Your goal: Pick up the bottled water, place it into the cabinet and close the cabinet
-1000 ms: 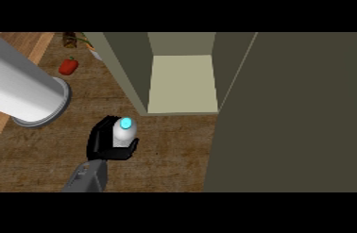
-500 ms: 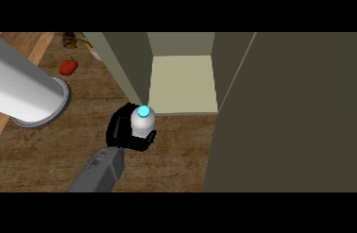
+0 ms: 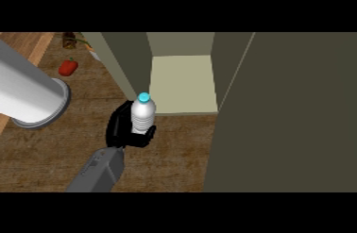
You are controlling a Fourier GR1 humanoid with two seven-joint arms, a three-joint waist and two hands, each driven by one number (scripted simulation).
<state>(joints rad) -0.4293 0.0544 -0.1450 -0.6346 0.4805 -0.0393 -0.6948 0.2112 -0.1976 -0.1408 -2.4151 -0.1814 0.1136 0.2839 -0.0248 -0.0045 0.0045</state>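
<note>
Head view: the bottled water (image 3: 143, 113) is seen upright, with its light blue cap at the top, and it is held by one black hand (image 3: 124, 131) whose fingers are curled around the lower part of the bottle. Which hand it is cannot be told with certainty; it comes in on a grey forearm (image 3: 99, 171) from the lower edge, left of the middle, and only one hand is shown. The bottle is placed just in front of the open cabinet (image 3: 182, 83), near the left wall of it, over the wooden counter (image 3: 42, 152). The pale shelf inside the cabinet is visible behind the cap. The cabinet door (image 3: 286, 114) is standing open at the right. A large grey cylinder (image 3: 28, 97) is seen at the left, and a small red pepper (image 3: 67, 67) is lying further back on the counter.
</note>
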